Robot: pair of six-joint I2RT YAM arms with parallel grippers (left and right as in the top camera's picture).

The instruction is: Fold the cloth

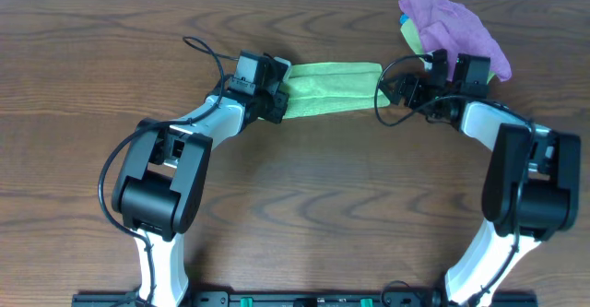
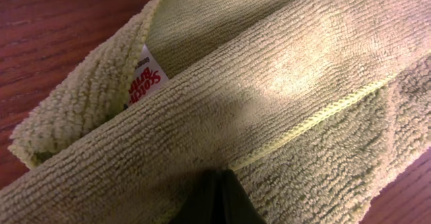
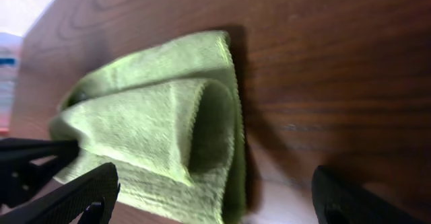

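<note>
The lime-green cloth [image 1: 332, 88] lies folded into a long strip on the wooden table, stretched between my two grippers. My left gripper [image 1: 277, 100] is at its left end. In the left wrist view its fingers [image 2: 219, 173] are pressed together, their tips meeting on the hem of the cloth [image 2: 269, 83]; a white tag [image 2: 145, 83] peeks from the fold. My right gripper [image 1: 385, 93] is at the strip's right end. It stands wide open [image 3: 215, 183], straddling the end of the cloth [image 3: 155, 116] without pinching it.
A purple cloth [image 1: 456, 26] bundled with a yellow-green one [image 1: 412, 35] sits at the back right, just behind my right arm. Bare wooden table [image 1: 323, 206] lies in front of the strip, between the arm bases.
</note>
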